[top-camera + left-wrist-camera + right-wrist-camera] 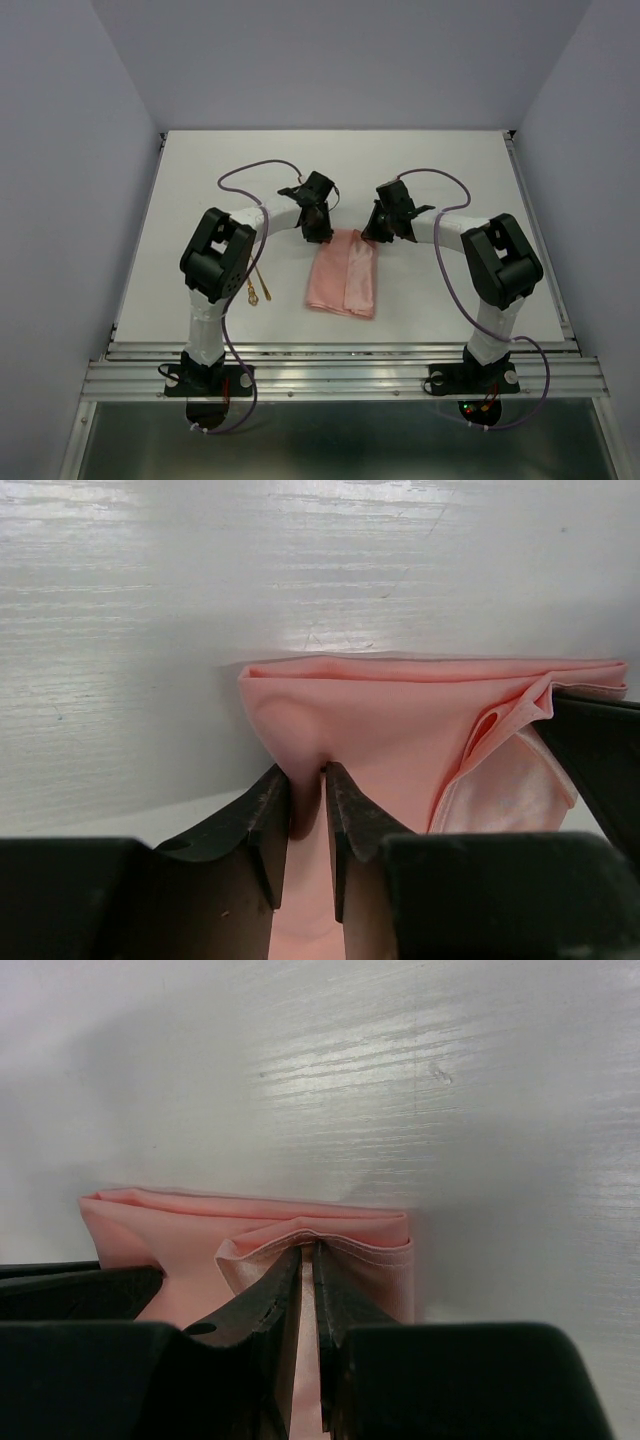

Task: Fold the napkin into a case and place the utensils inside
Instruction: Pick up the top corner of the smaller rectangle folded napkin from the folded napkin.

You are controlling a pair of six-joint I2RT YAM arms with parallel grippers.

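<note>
Top external view: the napkin [343, 272] lies folded into a layered, roughly rectangular pad near the middle of the white table [450, 180], and both arms reach in to its far edge. The left gripper [318, 228] is at the far left corner and the right gripper [380, 230] at the far right corner. The gold utensils [258, 291] lie on the table to the left of the napkin, apart from it and beside the left arm's elbow. Left wrist view: the left gripper's fingers [262, 815] stand close together with a bunched fold of the pink cloth [390, 720] pinched in the narrow gap between them. The cloth dimples where it is drawn in, and a black finger [600, 770] of the right gripper sits on the folded corner at the right. Right wrist view: the right gripper's fingers [262, 1305] are pressed almost together on a thin raised layer at the napkin's [180, 1230] edge, which peaks up at the fingertips.
</note>
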